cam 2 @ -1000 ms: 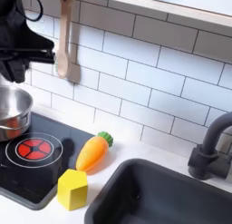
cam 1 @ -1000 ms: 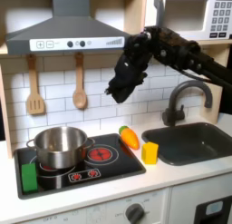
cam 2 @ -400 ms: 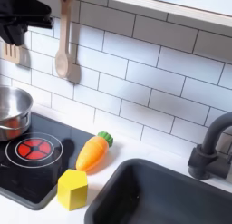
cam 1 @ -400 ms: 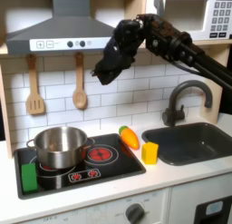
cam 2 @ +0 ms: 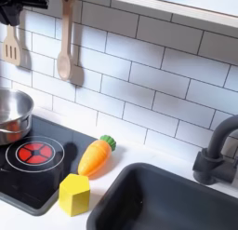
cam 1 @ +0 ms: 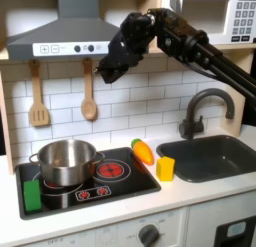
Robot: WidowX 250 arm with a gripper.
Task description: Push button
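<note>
I see the gripper [cam 1: 108, 69] up at the range hood [cam 1: 70, 36] in the first exterior view, right by the hanging wooden spoon's top (tip seems just below the hood's edge, contact unclear). Can't tell if its jaws are apart or closed; too dark. Steel pot [cam 1: 65, 161] sits on the stove's [cam 1: 120, 181] back-left burner, inside looks empty. Sink [cam 1: 215, 156] basin looks empty too. Carrot [cam 2: 94, 155] and yellow block [cam 2: 74, 193] lie btw stove and sink.

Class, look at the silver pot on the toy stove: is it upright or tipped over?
Upright. The pot sits flat on the stove with its open mouth facing up in the first exterior view.
</note>
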